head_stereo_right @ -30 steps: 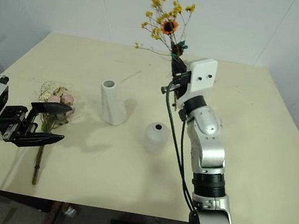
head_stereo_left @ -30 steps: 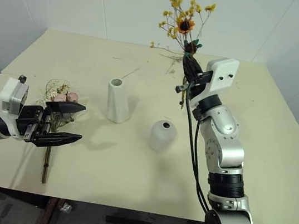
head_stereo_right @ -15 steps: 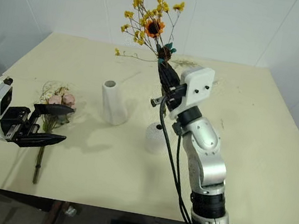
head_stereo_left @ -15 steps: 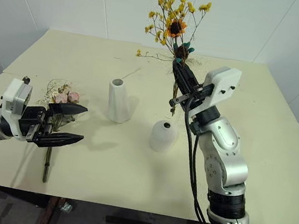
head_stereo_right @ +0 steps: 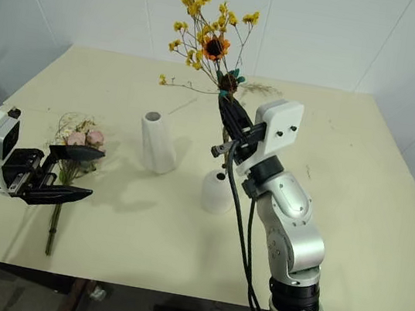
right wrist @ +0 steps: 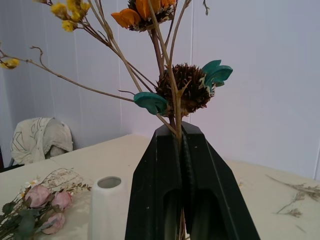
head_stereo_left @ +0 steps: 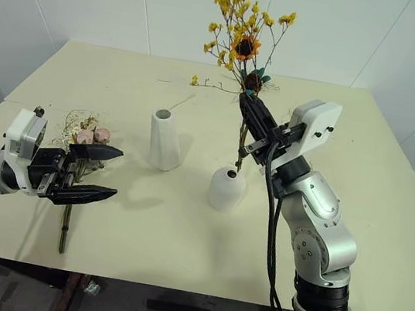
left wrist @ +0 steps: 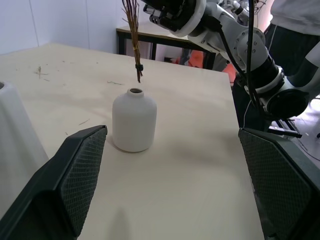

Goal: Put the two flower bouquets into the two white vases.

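My right gripper [head_stereo_left: 252,109] is shut on the stems of the yellow bouquet [head_stereo_left: 240,31], which stands nearly upright in the air. Its bound stem ends [left wrist: 138,74] hang just above the small mouth of the short squat vase [head_stereo_left: 226,189]. The tall tapered vase [head_stereo_left: 164,140] stands to its left, empty. The pink rose bouquet [head_stereo_left: 84,137] lies flat near the table's left edge, its dark stem [head_stereo_left: 65,224] pointing toward the front. My left gripper [head_stereo_left: 95,174] hovers open over the roses' stems, fingers pointing right with nothing between them.
Thin dried sprigs [head_stereo_left: 176,102] lie scattered on the far part of the cream table [head_stereo_left: 141,232]. A white wall backs the table. A person [left wrist: 300,30] stands beyond the table's right side in the left wrist view.
My right gripper has drawn back toward me and turned the yellow bouquet more upright, bringing its stem ends from beyond the squat vase to just over its mouth. The left gripper has stayed put.
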You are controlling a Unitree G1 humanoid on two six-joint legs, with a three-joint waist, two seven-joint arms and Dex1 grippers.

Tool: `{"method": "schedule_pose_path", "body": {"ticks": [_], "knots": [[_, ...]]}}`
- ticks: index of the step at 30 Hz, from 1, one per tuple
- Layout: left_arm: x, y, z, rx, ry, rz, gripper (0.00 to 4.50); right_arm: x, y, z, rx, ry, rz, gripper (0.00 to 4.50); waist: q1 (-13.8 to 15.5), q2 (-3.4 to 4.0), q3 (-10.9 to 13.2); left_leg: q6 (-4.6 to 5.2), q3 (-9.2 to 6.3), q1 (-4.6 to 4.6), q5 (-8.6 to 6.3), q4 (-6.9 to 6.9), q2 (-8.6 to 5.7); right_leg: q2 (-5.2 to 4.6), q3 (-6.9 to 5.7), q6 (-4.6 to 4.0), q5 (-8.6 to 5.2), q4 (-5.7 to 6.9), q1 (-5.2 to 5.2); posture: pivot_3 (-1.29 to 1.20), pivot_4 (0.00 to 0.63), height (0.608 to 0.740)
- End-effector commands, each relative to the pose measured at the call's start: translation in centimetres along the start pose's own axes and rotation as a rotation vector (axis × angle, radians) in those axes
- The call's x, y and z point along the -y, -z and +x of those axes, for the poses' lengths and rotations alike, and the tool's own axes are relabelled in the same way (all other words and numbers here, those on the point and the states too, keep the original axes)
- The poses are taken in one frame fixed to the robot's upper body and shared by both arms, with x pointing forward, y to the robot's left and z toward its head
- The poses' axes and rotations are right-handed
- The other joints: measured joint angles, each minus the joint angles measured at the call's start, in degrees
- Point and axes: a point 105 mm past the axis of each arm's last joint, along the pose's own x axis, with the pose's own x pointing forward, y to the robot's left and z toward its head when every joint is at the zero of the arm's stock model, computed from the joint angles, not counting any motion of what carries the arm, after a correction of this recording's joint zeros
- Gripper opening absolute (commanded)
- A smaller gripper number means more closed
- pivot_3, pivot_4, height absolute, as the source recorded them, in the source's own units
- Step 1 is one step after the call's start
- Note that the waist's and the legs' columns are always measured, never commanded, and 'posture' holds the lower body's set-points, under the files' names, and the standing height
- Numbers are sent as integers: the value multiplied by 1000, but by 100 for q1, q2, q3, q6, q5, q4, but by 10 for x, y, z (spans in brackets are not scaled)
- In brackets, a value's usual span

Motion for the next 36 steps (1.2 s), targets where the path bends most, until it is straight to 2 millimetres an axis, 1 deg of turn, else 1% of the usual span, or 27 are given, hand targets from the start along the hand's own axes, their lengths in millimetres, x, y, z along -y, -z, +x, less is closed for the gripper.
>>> {"method": "schedule_pose_path", "body": {"ticks": [1,10,27,33,36], "knots": [[1,-8,3,0,18,35,4500,-4,-10,-2,51,-9,-2,19,1,0,0,0,0,0,0,0,0,0,0,0,0,0,0,0,150,740],[1,-10,3,-2,13,38,4500,-1,1,-1,46,-5,-4,19,-3,0,0,0,0,0,0,0,0,0,0,0,0,0,0,0,150,740],[0,-11,3,-4,9,41,4500,-6,16,-2,44,-16,30,19,-1,0,0,0,0,0,0,0,1,1,0,0,0,1,0,0,150,740],[1,-11,4,-2,14,39,4500,-5,35,-6,10,-31,23,19,-3,-1,-1,0,0,0,0,0,1,2,0,0,0,0,0,0,150,740],[1,-12,3,-3,16,38,4500,-3,39,-7,10,-30,17,19,-3,-2,-1,0,0,1,0,0,1,2,0,0,0,1,1,0,150,740]]}}
